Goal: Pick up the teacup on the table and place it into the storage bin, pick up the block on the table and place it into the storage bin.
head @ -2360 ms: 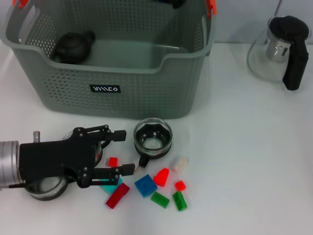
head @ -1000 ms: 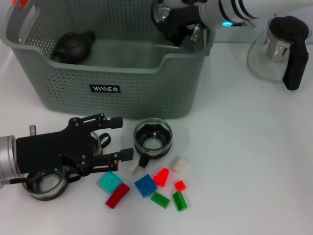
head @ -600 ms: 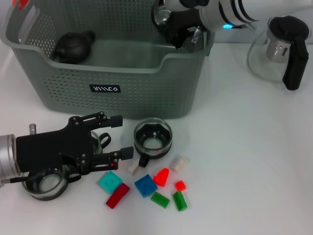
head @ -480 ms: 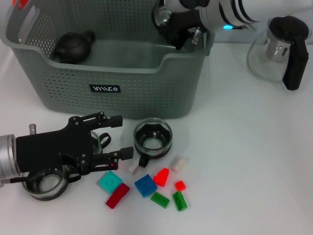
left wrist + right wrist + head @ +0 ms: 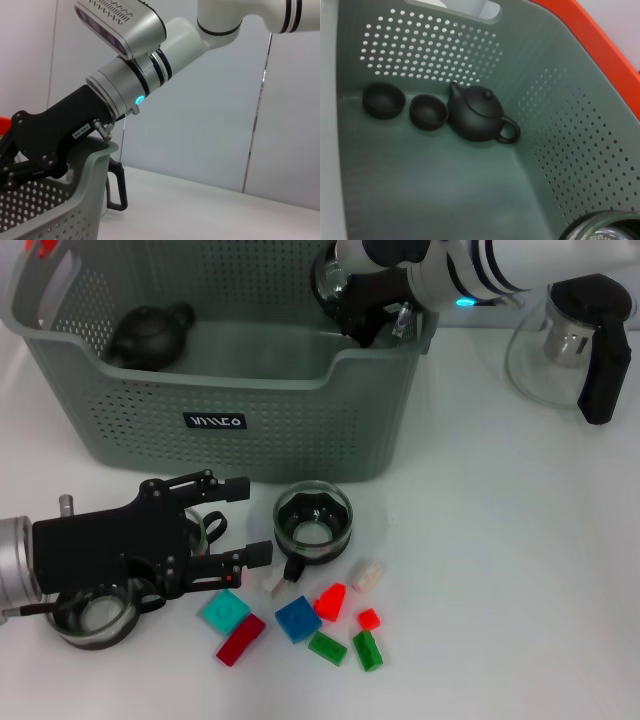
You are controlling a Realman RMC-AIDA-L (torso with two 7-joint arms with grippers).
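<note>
Glass teacup (image 5: pixel 331 275) in right gripper (image 5: pixel 365 312), over storage bin (image 5: pixel 260 430).

White table (image 5: pixel 500 540) with storage bin (image 5: pixel 220 390), glass cups (image 5: pixel 313 517), scattered blocks (image 5: pixel 298 618) (glass pot (image 5: pixel 570 340) apart).

The matt grey-green perforated plastic storage bin (image 5: pixel 300 430) holds a dull black ceramic-looking teapot (image 5: pixel 479 116), while beside the matt black left gripper (image 5: pixel 240 523) sit a clear glossy glass teacup (image 5: pixel 312 519) and shiny plastic blocks (image 5: pixel 298 619).

grey-green perforated storage bin (image 5: pixel 300 430), black teapot (image 5: pixel 150 333)
</note>
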